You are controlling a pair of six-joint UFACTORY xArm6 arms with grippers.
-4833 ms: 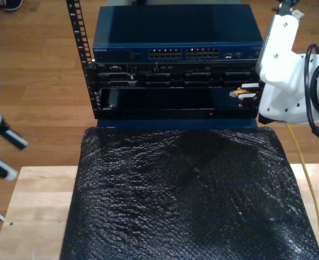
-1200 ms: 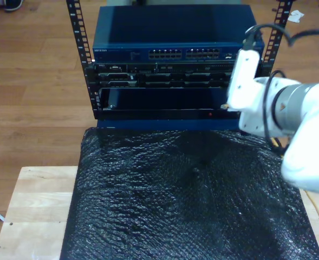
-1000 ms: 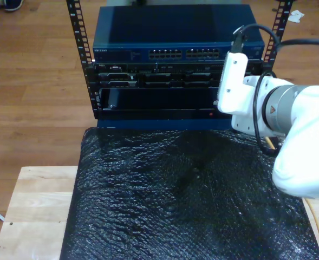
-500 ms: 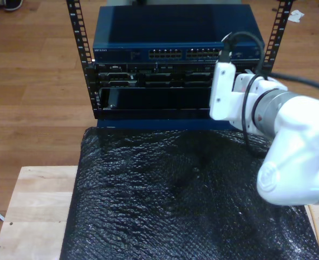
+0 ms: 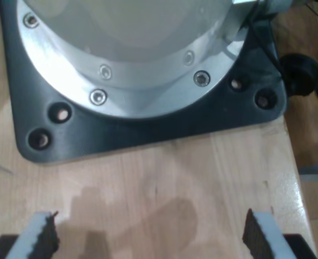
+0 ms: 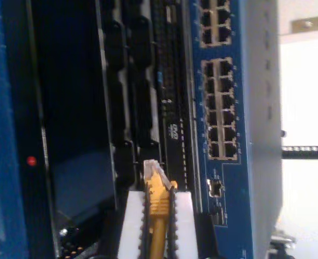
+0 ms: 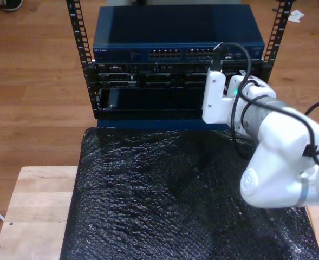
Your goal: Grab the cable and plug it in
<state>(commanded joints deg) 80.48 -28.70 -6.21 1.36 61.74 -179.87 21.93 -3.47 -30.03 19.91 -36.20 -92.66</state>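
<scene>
Second tool (image 6: 157,216) clamped on cable (image 6: 157,197), plug aimed along its axis at the rack. Switch (image 6: 223,108) ports lie just beside, off-axis. First tool (image 5: 148,237) open over desk (image 5: 164,189).

My second end effector (image 6: 157,216) is clamped on the yellow cable (image 6: 157,197), its two white pads pressing the cable from both sides so the clear plug sticks out past the fingertips, close in front of the blue switch (image 6: 223,108). That arm (image 7: 273,157) reaches toward the switch with its wrist rolled on its side and tilted downward. My first end effector (image 5: 150,237) is spread wide, its pads well apart, pointing down near its own arm's base plate.
</scene>
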